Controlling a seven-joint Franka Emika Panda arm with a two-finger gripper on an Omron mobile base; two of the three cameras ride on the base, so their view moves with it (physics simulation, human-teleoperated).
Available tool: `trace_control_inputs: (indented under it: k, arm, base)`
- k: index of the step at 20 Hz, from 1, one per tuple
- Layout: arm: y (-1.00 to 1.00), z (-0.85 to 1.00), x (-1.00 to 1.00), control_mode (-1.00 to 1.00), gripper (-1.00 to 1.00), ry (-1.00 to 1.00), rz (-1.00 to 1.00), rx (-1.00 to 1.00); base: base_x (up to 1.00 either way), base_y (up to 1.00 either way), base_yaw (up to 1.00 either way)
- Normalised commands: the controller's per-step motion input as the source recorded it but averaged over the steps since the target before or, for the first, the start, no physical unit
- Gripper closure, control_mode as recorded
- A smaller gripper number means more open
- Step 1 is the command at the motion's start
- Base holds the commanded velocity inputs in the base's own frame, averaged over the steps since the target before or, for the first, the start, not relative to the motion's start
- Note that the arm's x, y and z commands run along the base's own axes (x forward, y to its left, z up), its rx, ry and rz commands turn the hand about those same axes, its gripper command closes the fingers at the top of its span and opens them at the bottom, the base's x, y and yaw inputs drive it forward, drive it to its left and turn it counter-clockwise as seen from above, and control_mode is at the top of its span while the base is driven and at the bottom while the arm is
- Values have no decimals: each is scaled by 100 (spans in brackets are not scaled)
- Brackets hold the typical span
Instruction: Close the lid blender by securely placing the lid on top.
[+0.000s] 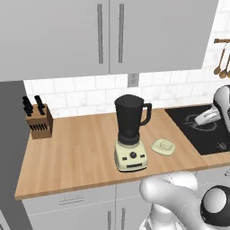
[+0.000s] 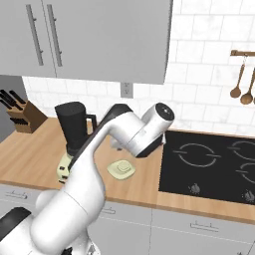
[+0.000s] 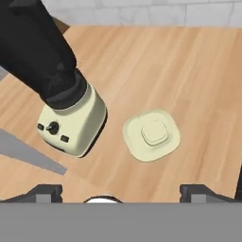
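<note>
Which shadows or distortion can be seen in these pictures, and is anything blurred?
Hand view: the blender leans strongly, a perspective distortion, and casts a soft shadow on the counter; the lid is sharp. Left base view: even light, faint shadow beside the blender; edges slightly soft. Right base view: no glare on the cooktop.

My arm rises from the lower left of the right base view, bends at a dark elbow near frame centre, and its white wrist ends just right of centre. In the hand view my gripper [image 3: 121, 191] points down, its two dark fingertips [image 3: 45, 191] set wide apart at the bottom edge, nothing between them.
</note>
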Motion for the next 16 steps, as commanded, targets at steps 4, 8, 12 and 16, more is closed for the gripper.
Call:
trace_control_inputs:
  k: [4,8,12,16]
  arm:
    - [11,-33,68,-100,-100,0,18,-1]
    - [23,-39,29,-100,-100,0,10,0]
    - [16,-59,8,-100,-100,-7,11,0]
    - [8,-71,1,-100,-100,-18,12,0]
  base:
    - [0,0,0]
    - [0,0,0]
    - [0,0,0]
    - [0,0,0]
